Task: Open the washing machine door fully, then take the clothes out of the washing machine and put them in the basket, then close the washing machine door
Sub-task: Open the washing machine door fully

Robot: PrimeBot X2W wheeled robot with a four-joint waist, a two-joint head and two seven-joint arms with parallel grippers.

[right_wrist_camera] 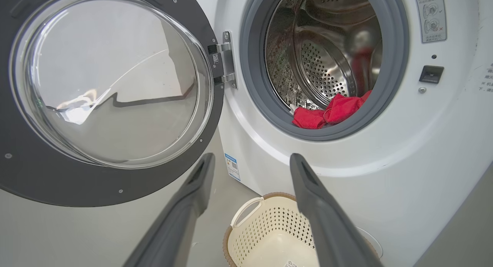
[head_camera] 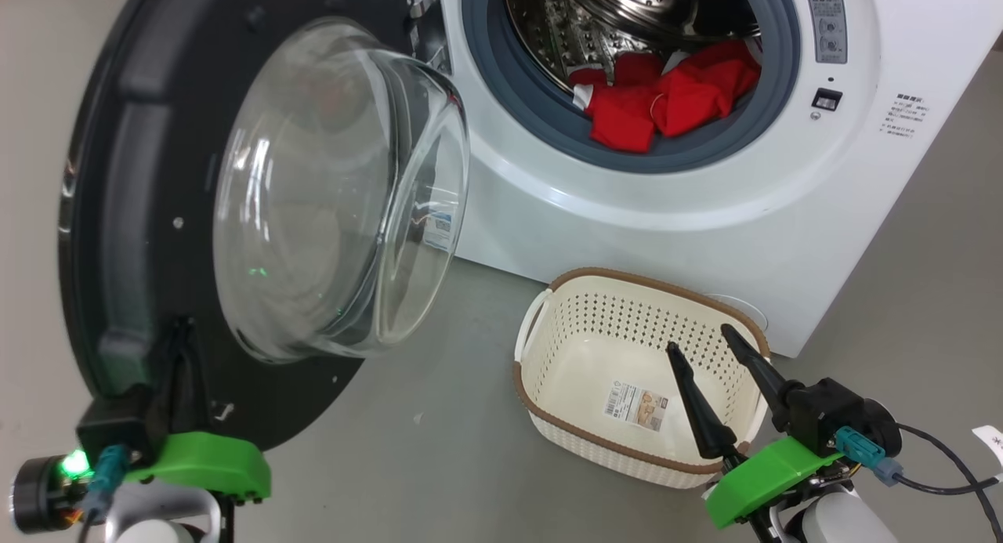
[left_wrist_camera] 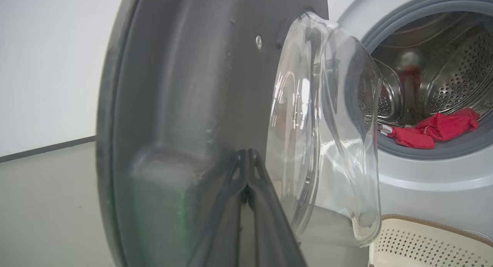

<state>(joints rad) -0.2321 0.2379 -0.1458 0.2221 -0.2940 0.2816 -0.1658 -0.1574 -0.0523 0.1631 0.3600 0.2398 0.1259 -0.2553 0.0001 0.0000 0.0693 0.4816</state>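
The washing machine (head_camera: 705,214) stands open, its door (head_camera: 117,214) swung out to the left with the glass bowl facing me. Red clothes (head_camera: 666,96) lie at the drum's front lip, also seen as clothes (left_wrist_camera: 443,126) and clothes (right_wrist_camera: 331,111). My left gripper (head_camera: 182,331) is shut, its tips (left_wrist_camera: 246,153) touching the door's dark inner face (left_wrist_camera: 173,105) below the glass, with nothing between them. The cream basket (head_camera: 627,280) sits on the floor before the machine with no clothes in it. My right gripper (head_camera: 697,338) hangs open over the basket's right side, aimed at the machine's front (right_wrist_camera: 252,157).
Grey floor (head_camera: 439,449) runs between door and basket. A paper label (head_camera: 636,406) lies on the basket's bottom. A black cable (head_camera: 940,465) trails from the right wrist. The door's hinge (right_wrist_camera: 227,59) sits left of the drum opening, the latch slot (head_camera: 827,99) on its right.
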